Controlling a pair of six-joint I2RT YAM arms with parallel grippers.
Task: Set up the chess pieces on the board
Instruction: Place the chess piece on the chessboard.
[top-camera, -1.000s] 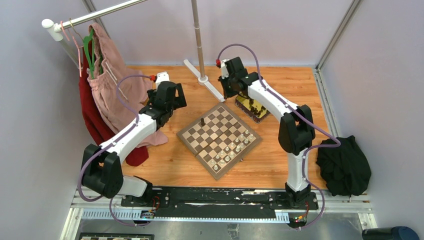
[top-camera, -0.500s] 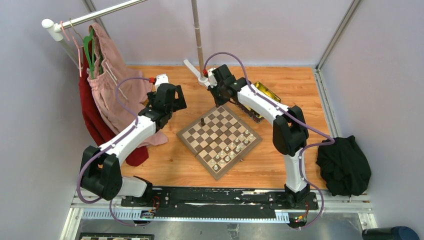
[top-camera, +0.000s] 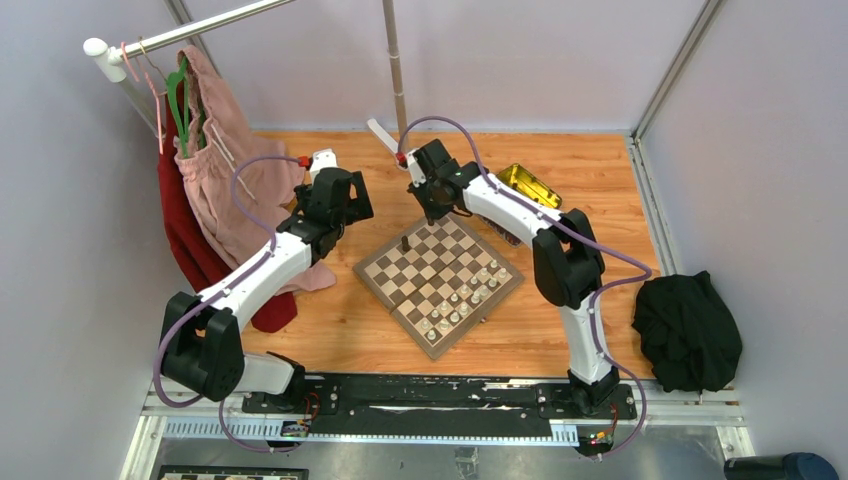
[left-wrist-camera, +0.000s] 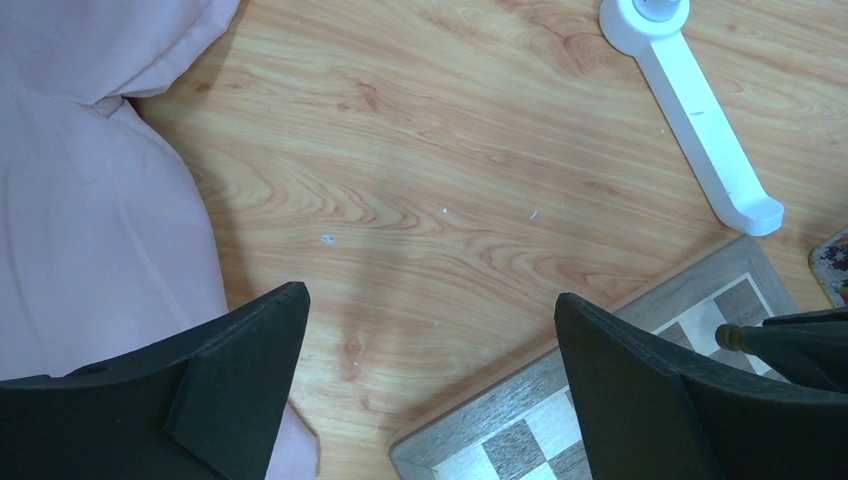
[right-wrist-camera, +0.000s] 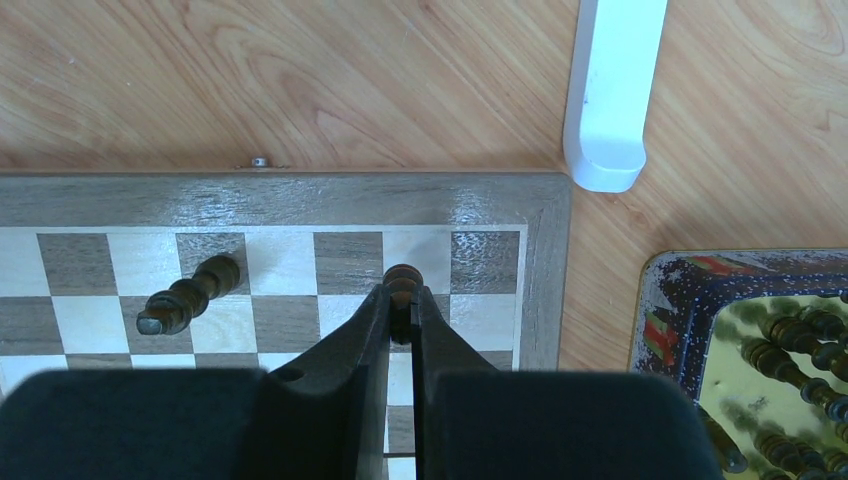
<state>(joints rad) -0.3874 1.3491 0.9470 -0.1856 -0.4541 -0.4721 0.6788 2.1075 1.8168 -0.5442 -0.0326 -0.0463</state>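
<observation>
1. Board (top-camera: 438, 281) lies angled on the orange wood table (top-camera: 340, 330), pale walls (top-camera: 560, 60) around.
2. Right gripper (right-wrist-camera: 402, 310) pinches a dark chess piece (right-wrist-camera: 402, 281) at the board's far corner.
3. Left gripper (left-wrist-camera: 430, 300) gapes wide beside pink cloth (left-wrist-camera: 90, 200).

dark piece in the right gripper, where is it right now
Right wrist view: the dark piece is pinched in the right gripper at the board's far corner, beside the white stand foot and the tin, with another dark piece to its left.

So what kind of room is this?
Probably a robot test booth, not a home: plain grey walls, two robot arms bolted to a rail, a chessboard on a wooden table.
</observation>
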